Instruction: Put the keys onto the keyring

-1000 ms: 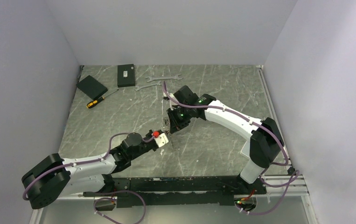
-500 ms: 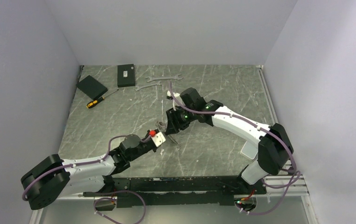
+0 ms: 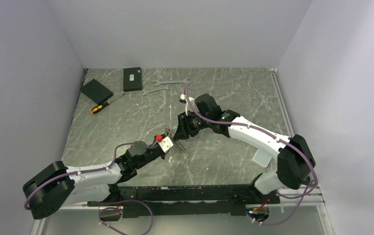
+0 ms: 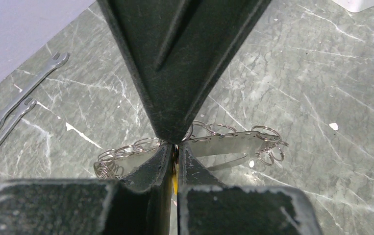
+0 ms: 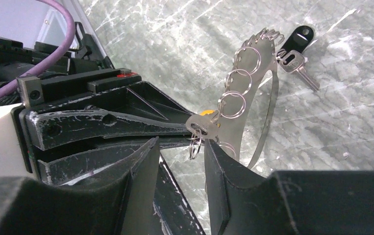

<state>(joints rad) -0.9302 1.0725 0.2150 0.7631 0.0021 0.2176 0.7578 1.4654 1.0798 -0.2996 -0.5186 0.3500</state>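
Observation:
The keyring (image 5: pixel 256 85), a flat silvery loop with several small split rings along its rim, stands edge-up above the table. My left gripper (image 4: pixel 176 147) is shut on its rim, and a yellow piece shows between its fingers. From the right wrist, the left gripper (image 5: pixel 190 128) reaches in from the left. My right gripper (image 5: pixel 181 144) is open, its jaws either side of a small split ring hanging at the grip point. Two keys (image 5: pixel 295 49), one black-headed and one silver, hang from the far end of the loop. From above, the left gripper (image 3: pixel 166 142) and right gripper (image 3: pixel 177 134) meet mid-table.
Two long wrenches (image 3: pixel 172 82) lie at the back, also in the left wrist view as wrenches (image 4: pixel 23 93). Two black boxes (image 3: pixel 132 78) (image 3: pixel 96 90) and a screwdriver (image 3: pixel 105 104) sit back left. A white container (image 3: pixel 263 157) stands near the right arm's base.
My right gripper has opened from shut, and its arm has swung a little right and nearer. The left gripper has stayed about where it was, still shut on the keyring.

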